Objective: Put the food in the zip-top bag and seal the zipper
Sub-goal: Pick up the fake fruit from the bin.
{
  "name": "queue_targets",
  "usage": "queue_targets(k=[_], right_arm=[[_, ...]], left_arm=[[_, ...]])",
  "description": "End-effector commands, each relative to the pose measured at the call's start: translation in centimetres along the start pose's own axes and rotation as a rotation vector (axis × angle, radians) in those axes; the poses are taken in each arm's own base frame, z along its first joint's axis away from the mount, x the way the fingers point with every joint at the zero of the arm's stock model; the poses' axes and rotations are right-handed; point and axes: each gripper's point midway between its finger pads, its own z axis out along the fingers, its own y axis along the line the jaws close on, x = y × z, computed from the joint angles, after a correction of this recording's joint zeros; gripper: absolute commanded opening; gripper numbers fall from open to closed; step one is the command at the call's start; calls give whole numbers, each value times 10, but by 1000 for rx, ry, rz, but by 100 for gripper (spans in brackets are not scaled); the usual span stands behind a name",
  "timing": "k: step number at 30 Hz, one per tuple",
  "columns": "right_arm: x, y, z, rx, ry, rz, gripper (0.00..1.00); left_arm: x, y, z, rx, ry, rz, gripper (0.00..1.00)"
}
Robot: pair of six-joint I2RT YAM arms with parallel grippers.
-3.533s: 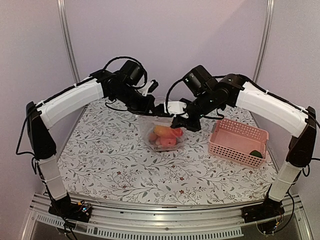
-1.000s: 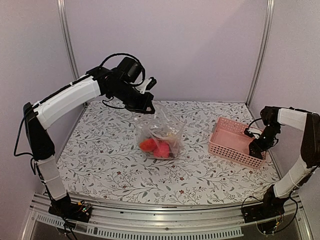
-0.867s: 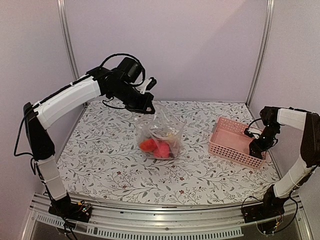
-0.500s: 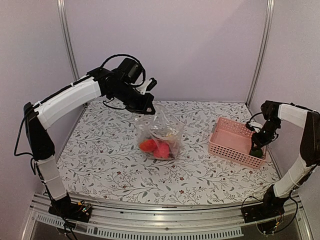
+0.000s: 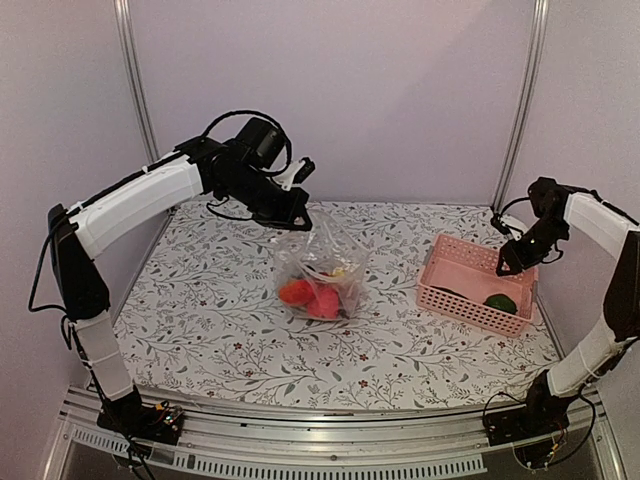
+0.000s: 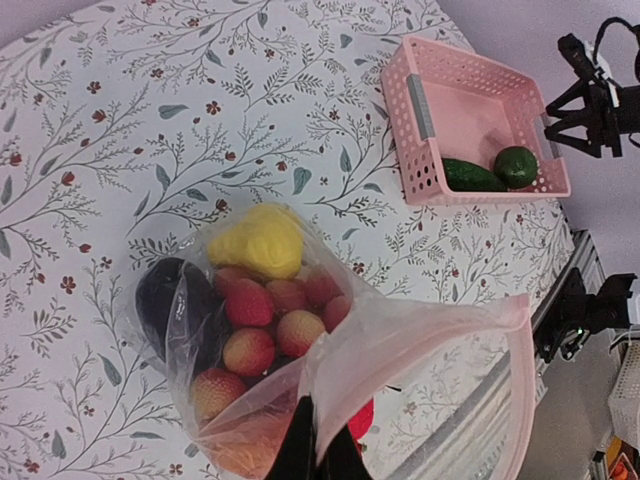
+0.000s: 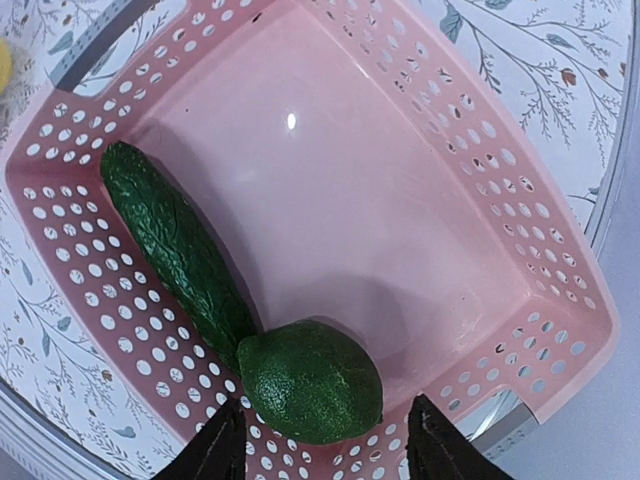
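Basket: lime touching cucumber. Right claw parted, empty; lower squarely astride lime alone. Left claw clamped on bag mouth.

The zip-top bag sits mid-table, the food inside. Well right stands the basket, holding the cucumber along its near wall, a round fruit against its right end.

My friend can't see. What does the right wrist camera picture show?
A pink basket holds a long green cucumber and a round green fruit, lying against each other. The right tool stands open and empty at the picture's bottom edge, and a flowery tablecloth shows around the basket.
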Motion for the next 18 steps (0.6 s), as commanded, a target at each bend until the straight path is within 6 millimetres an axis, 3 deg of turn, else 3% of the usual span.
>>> queue_targets(k=[1,7,18], right_arm=[[31,11,24,-55,121,16,58],[60,11,44,-41,206,3,65],[75,11,75,-67,260,-2,71]], left_arm=[[-3,4,7,5,-4,-14,0],[-2,5,10,7,2,-19,0],[-2,4,10,10,3,-22,0]])
